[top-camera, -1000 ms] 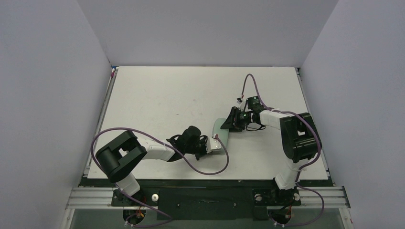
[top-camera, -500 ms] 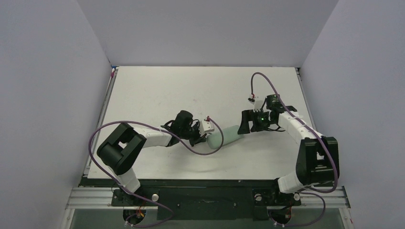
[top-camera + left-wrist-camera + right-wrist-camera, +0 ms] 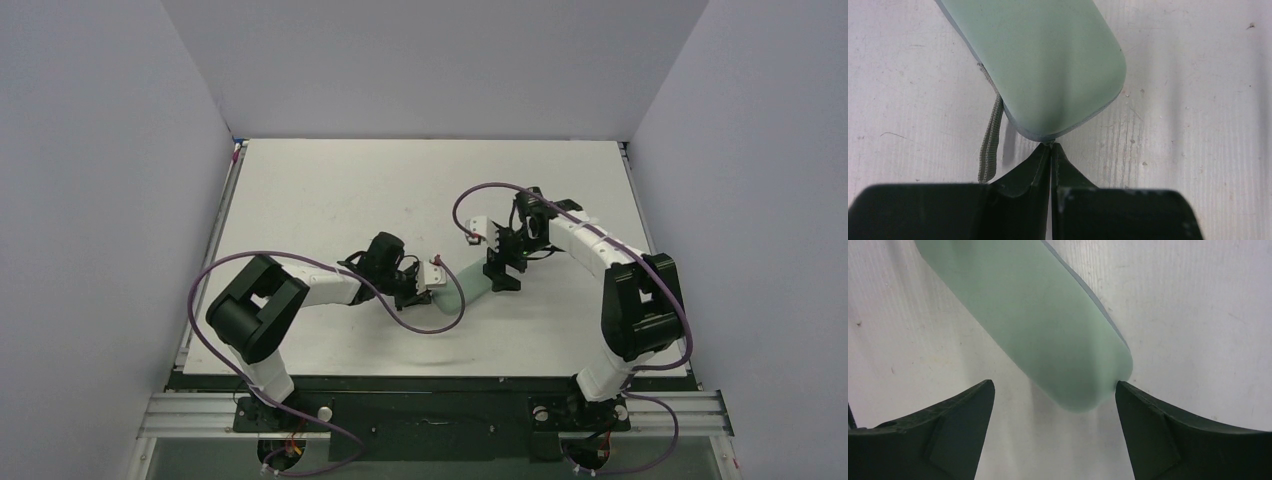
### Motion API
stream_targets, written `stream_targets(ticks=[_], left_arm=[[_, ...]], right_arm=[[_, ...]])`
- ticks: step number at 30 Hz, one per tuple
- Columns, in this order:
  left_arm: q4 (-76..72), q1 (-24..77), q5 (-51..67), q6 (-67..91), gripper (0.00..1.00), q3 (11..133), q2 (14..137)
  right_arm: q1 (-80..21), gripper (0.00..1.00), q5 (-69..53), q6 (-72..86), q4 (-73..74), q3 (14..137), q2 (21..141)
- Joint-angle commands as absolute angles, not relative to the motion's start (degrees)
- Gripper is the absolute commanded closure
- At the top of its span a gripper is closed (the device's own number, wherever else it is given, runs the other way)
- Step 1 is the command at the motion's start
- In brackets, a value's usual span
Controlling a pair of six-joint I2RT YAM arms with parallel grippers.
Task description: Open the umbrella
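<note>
White worktop (image 3: pixel 330 200), scuffed, with grey walls on three sides. The left arm (image 3: pixel 300 292) reaches in low from the left and the right arm (image 3: pixel 590 240) bends in from the right, each trailing a purple cable (image 3: pixel 420 325). Between their ends lies a mint-green hard case (image 3: pixel 472 283), oval-ended, flat on the worktop near the middle and set on a slant. The umbrella itself cannot be made out in any view; only this case shows. The right pincer (image 3: pixel 500 275) is spread wide. In the right wrist view its fingers stand either side of the case's rounded end (image 3: pixel 1038 325), the right-hand tip just at the case's edge and the left-hand tip well clear of it. The left pincer (image 3: pixel 438 284) is closed. In the left wrist view its tips (image 3: pixel 1050 150) are pressed together, touching the seam at the near end of the case (image 3: pixel 1048 65); whether they pinch anything there I cannot tell. A grey-green woven strap (image 3: pixel 990 145) hangs from the case's left edge and runs down behind the left finger.
</note>
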State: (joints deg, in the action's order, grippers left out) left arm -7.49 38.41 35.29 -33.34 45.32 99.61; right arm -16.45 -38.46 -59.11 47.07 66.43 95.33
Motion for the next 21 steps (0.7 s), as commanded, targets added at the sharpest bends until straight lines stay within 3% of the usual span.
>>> stream_targets(ticks=[1, 7, 21], left_arm=[[-5.17, 38.00, 38.03, -37.82, 1.00, 47.60, 100.41], [-4.95, 37.81, 38.41, -38.97, 1.00, 48.28, 101.03], [-5.49, 37.07, 38.84, -40.71, 1.00, 46.05, 99.41]], right_arm=[[-19.65, 0.14, -39.98, -68.81, 45.25, 69.65, 95.84], [-22.63, 0.13, -38.66, -68.88, 45.30, 74.44, 100.65], [-26.16, 0.18, -35.15, -70.11, 65.19, 89.42, 112.13]])
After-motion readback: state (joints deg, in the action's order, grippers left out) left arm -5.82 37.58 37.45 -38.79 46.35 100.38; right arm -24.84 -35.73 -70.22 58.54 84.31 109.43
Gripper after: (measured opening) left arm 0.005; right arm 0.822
